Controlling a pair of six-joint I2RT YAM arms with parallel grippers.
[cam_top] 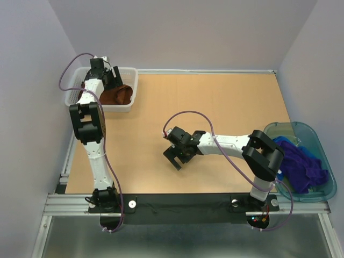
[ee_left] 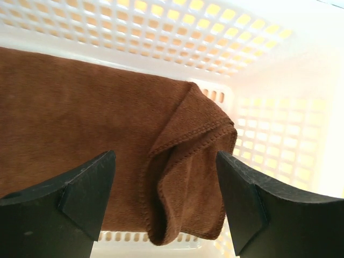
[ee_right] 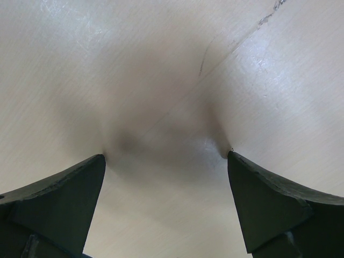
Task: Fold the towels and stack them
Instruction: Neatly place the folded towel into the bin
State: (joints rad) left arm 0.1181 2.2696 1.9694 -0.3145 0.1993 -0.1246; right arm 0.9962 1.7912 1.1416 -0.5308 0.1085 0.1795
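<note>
Inside the white basket (ee_left: 161, 21) at the far left corner of the table (cam_top: 226, 97): left gripper (ee_left: 165, 156), jaws wide apart, clamping nothing, poised just above the rust-brown towel (ee_left: 80, 107), one hemmed corner folded over. Near the middle: right gripper (ee_right: 166, 156), fully spread, empty, fingertips down at bare wood. Off right, in the teal bin (cam_top: 279, 129): purple towel (cam_top: 301, 166) bundled with the blue towel (cam_top: 303, 148).

soft matt brown cloth towel (ee_left: 80, 107) in glossy white plastic basket (ee_left: 161, 21)
</note>
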